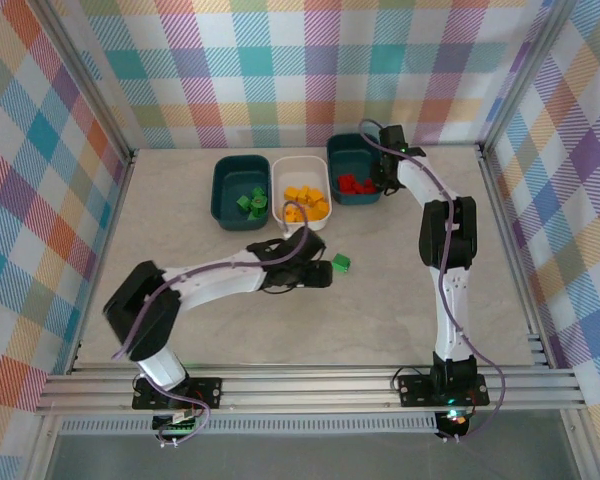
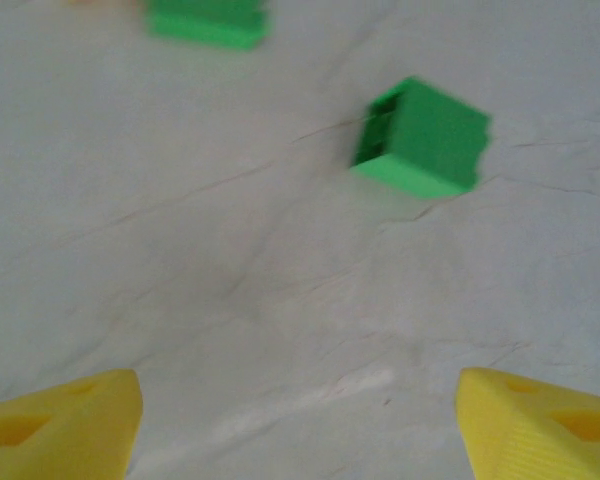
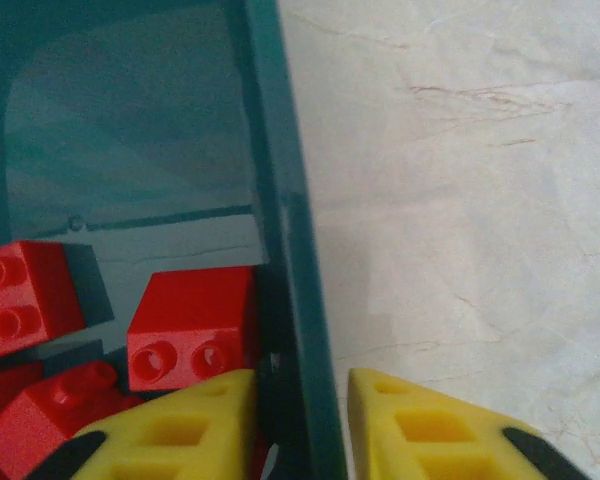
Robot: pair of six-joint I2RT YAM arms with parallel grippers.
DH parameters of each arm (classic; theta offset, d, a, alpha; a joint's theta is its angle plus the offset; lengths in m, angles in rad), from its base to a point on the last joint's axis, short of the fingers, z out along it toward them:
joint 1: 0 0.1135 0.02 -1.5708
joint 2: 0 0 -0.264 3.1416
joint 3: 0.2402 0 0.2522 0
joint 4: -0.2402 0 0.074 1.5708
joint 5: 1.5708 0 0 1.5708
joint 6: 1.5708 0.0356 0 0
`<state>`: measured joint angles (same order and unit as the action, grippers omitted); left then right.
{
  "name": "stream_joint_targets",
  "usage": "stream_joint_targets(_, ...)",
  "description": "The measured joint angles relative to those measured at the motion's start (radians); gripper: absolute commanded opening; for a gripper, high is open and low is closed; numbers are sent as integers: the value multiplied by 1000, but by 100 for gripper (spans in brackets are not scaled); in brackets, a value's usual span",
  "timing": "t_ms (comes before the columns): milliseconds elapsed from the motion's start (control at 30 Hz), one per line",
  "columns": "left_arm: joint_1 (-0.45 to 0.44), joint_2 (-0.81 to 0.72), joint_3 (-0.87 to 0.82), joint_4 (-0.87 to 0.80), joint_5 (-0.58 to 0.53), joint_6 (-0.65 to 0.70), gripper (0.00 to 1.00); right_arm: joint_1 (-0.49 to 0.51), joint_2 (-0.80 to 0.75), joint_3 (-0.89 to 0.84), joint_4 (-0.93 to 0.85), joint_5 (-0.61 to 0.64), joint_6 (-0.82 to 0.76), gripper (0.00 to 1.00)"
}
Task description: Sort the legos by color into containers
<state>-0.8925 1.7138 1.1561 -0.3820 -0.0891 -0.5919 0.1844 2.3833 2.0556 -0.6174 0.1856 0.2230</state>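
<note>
Wide open and empty, the left jaws hover over the worktop [image 2: 180, 300], with a loose green lego [image 2: 420, 135] lying at the upper right of that wrist view. The right jaws stand narrow astride the wall of the teal tub [image 3: 280, 200] that holds the red legos [image 3: 190, 320]; I cannot tell whether they pinch it.

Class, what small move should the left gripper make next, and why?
Probably ease the left gripper to the right over the green brick: its jaws stand open and empty, and that brick lies loose on the table, to the right and slightly ahead.
</note>
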Motion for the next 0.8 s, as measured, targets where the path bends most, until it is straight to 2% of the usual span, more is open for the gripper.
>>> stream_joint_targets(200, -9, 179, 141, 14, 2, 112, 80, 0, -84, -153, 69, -4, 29, 10)
stream_joint_targets(500, -10, 340, 284, 14, 2, 172, 80, 0, -215, -344, 112, -5, 80, 12)
stream_joint_targets(533, -10, 349, 294, 14, 2, 175, 80, 0, -217, -348, 111, -7, 84, 15)
stream_joint_targets(567, -10, 360, 307, 11, 1, 179, 80, 0, -217, -349, 112, -8, 89, 22)
stream_joint_targets(600, -10, 370, 319, 8, 0, 183, 80, 0, -217, -355, 117, -9, 98, 34)
stream_joint_targets(700, -10, 394, 346, 7, -3, 193, 78, 0, -217, -370, 116, -16, 118, 53)
stream_joint_targets(800, -10, 419, 370, 2, -12, 198, 77, 0, -239, -413, 130, -26, 141, 62)
